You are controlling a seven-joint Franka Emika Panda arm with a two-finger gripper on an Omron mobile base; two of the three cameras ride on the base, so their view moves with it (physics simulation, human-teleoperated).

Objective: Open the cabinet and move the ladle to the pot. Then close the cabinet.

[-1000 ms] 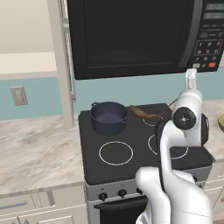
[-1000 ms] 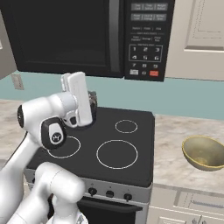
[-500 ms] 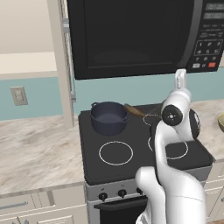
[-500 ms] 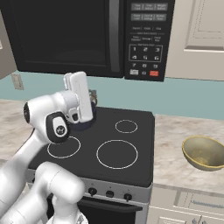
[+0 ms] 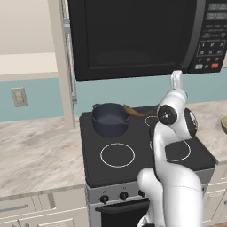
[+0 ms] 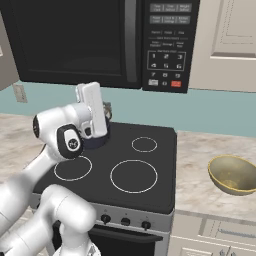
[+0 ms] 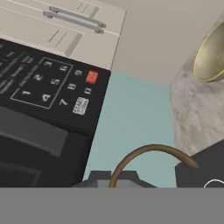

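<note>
At the back of the stove (image 5: pixel 133 164), beneath the microwave (image 5: pixel 133 35): carries the ladle (image 5: pixel 133 111) pinched by its thin brown handle in the gripper (image 7: pixel 111 179), with the fingertips pressed almost together on it. Confirms the grip from the hand view, with the curved handle rising from between the tips and arcing away to the right.

Has swung the upper arm leftward over the last second, and with it has brought the ladle across. Had it a second ago lying over the stove's right rear, apart from the pot (image 5: pixel 110 119). Now has its leading end at the pot's right rim, touching or just over it; cannot tell which from the left base view. Has left the pot itself alone on the back-left burner, unmoved.

Means, by the look of things, the carry is nearly finished and the drop-off comes next. Needs a little more travel left and some lowering to get the bowl end inside the pot rather than resting on the edge, then a release. Risks nudging the small pot or leaving the ladle balanced on the rim and tipping out.

Leaves the cabinet (image 5: pixel 57 62) for last: shows its door open, edge-on at the far left, bar handle facing the stove. Calls for a reach back that way afterwards to close it. Ignores the yellow bowl (image 6: pixel 232 172) on the right counter.
</note>
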